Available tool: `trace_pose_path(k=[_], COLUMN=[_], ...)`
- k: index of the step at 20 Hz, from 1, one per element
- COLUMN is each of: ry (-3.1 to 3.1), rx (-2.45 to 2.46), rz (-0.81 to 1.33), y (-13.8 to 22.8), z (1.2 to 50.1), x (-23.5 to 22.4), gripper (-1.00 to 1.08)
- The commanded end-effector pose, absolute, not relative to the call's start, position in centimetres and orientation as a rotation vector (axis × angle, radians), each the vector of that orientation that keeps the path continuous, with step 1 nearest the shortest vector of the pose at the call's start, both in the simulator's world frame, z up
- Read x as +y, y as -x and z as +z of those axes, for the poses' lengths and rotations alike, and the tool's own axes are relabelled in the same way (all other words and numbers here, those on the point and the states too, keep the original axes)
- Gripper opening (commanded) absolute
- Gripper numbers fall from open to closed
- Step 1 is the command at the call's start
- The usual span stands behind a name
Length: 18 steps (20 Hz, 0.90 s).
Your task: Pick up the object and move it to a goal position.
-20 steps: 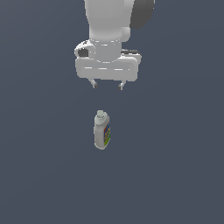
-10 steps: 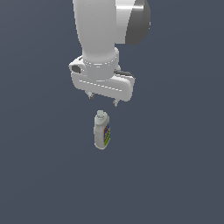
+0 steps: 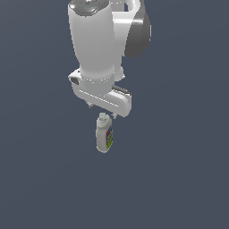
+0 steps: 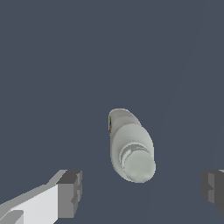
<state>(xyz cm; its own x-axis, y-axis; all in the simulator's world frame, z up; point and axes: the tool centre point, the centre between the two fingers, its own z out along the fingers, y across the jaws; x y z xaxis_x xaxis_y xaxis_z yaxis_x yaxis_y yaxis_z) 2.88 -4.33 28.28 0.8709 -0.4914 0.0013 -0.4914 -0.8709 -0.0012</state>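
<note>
While the gripper (image 3: 102,110) is hanging with its fingers (image 4: 70,193) spread wide and grasping nothing, the bottle (image 3: 104,133) is standing just below it, at the centre of the exterior view, its cap lying between the two pads in the wrist view.

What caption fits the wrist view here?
Open gripper poised above the upright white bottle, cap between the spread fingers, not yet touching.
</note>
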Motion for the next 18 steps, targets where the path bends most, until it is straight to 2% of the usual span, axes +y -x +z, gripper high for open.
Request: trace_pose_path(k=[1, 8, 18], ry=[3.032, 3.033, 3.031], rx=[0.822, 0.820, 0.826], rz=[-0.001, 0.000, 0.000], y=[-3.1, -3.1, -3.0], z=[28.1, 27.5, 23.4], x=[-4.4, -4.4, -4.4], gripper=[1.00, 1.00, 1.00])
